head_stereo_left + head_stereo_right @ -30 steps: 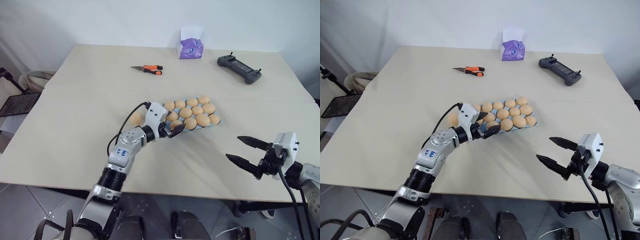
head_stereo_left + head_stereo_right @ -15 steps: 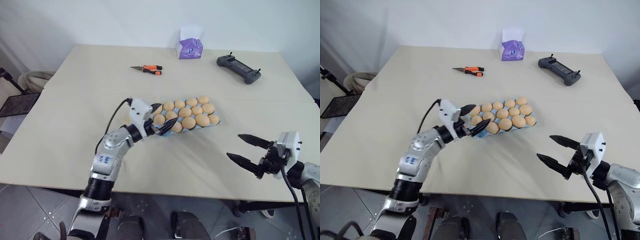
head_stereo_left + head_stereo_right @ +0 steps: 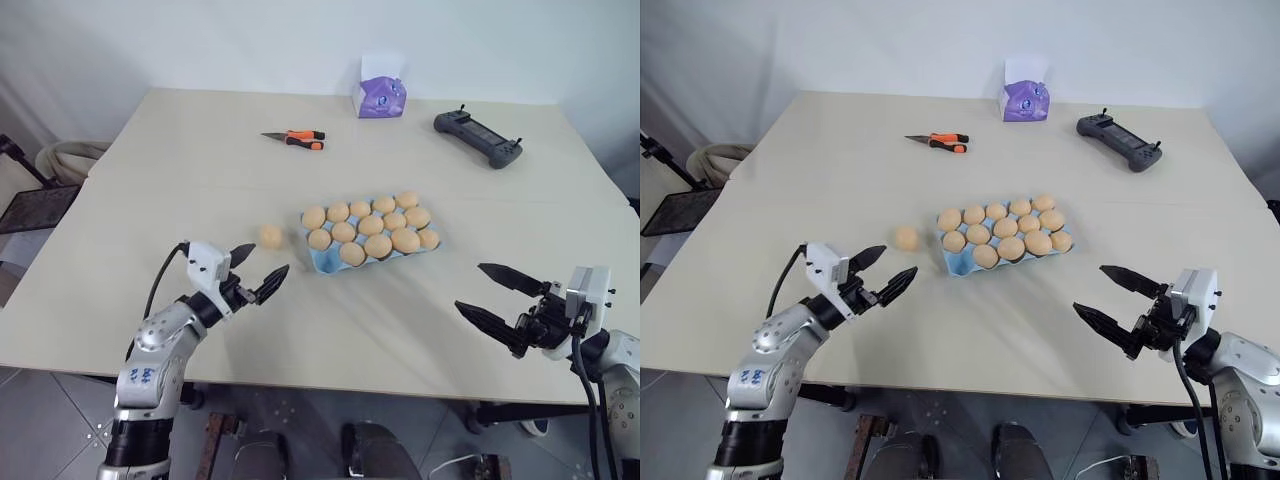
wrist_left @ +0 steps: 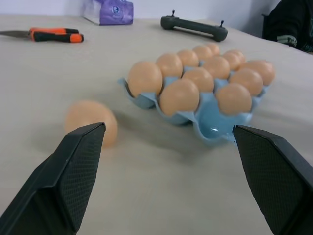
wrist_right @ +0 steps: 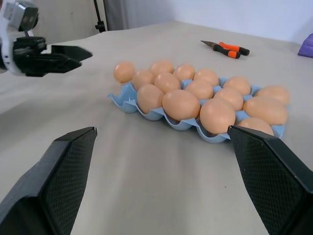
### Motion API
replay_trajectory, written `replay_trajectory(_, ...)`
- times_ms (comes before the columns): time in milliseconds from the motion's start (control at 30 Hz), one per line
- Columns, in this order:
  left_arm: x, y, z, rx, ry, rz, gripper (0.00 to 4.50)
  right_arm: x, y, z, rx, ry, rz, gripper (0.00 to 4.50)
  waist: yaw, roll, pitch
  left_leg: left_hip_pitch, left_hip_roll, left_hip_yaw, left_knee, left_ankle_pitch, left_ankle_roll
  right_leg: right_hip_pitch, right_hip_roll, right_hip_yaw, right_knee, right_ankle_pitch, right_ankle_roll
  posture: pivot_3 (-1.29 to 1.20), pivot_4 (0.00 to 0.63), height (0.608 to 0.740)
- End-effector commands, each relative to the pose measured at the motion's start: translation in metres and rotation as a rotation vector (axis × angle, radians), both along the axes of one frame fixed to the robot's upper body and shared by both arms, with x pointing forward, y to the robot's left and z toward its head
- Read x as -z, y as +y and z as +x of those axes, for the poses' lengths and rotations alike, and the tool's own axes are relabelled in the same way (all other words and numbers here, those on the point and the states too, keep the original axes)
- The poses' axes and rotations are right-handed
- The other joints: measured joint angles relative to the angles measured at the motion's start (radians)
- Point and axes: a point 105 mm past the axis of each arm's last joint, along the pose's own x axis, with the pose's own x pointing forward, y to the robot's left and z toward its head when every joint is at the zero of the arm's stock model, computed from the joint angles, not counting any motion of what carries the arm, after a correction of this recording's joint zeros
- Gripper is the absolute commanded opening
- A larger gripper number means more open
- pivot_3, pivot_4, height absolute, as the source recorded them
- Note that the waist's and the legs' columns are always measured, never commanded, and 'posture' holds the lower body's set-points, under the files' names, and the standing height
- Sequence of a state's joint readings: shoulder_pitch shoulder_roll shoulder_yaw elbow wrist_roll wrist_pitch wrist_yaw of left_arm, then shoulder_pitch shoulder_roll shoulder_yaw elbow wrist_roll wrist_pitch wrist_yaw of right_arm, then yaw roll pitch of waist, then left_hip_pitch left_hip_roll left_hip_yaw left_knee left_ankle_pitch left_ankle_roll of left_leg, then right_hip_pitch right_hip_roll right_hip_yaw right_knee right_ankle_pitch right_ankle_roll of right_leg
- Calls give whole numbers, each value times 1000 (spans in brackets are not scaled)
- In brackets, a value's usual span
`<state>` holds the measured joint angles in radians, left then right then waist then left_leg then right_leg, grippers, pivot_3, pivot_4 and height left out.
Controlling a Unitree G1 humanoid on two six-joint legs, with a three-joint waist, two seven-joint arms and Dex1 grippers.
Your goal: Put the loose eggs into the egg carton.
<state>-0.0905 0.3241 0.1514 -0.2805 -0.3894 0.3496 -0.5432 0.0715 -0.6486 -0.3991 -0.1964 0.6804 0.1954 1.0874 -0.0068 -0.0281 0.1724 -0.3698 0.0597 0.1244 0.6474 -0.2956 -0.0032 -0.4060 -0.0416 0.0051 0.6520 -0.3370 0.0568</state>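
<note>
The light blue egg carton (image 3: 323, 262) lies mid-table, nearly full of tan-orange eggs, with one front-left cup (image 4: 213, 129) bare. One loose egg (image 3: 270, 236) rests on the table just left of the carton. My left gripper (image 3: 268, 259) hovers open and empty a little nearer than that egg, pointing toward the carton. The right wrist view shows the same egg (image 5: 123, 71) beside the carton (image 5: 124, 101), with the left gripper (image 5: 73, 53) off to the side. My right gripper (image 3: 468, 286) stands open and empty near the front right edge, apart from the carton.
Orange-handled pliers (image 3: 297, 138), a purple tissue box (image 3: 380, 95) and a black controller (image 3: 478, 138) lie toward the table's far side. Bare tabletop (image 3: 180, 180) stretches left of the carton. The table's near edge runs just below both grippers.
My left gripper has drawn back from the carton's front-left corner, leftward and toward the near edge, still open. The loose egg is now uncovered. The right gripper stayed put.
</note>
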Motion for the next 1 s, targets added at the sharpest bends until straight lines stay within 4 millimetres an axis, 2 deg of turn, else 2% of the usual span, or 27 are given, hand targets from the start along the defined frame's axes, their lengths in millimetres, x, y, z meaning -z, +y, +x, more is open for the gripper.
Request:
replay_trajectory(33,-9,17,-15,-25,-47,-3,4460,-8,1,-5,-10,-46,8,4500,0,0,0,0,0,0,0,0,0,0,0,0,0,0,0,0,150,740)
replay_trajectory(200,-2,38,-24,-82,-46,25,4460,-8,1,-2,-12,-36,1,4500,-2,0,0,0,0,0,0,0,0,0,0,0,0,-1,-2,0,150,740)
replay_trajectory(333,-5,44,-11,-148,-70,53,4460,-8,0,3,-17,-23,-14,4500,2,0,0,0,0,0,0,0,1,0,-1,0,0,0,-2,0,150,740)
replay_trajectory(533,-30,16,28,-153,-124,34,4460,-10,1,10,-29,-19,-21,4500,5,0,0,-1,0,-1,0,0,1,0,-1,-1,-1,0,-2,0,150,740)
replay_trajectory(633,-36,5,46,-155,-130,41,4460,-10,1,11,-32,-19,-25,4500,2,0,0,-1,0,0,0,0,1,0,-1,-2,-2,0,-1,0,150,740)
replay_trajectory(800,-36,-5,68,-176,-105,50,4460,-11,1,11,-36,-17,-29,4500,1,0,0,-1,2,1,0,-1,0,-1,2,-1,-2,0,-1,0,150,740)
replay_trajectory(1000,-23,-10,82,-212,-43,86,4460,-12,0,9,-27,-22,-30,4500,3,0,0,-1,1,1,1,-1,0,0,2,-1,-2,0,-1,0,150,740)
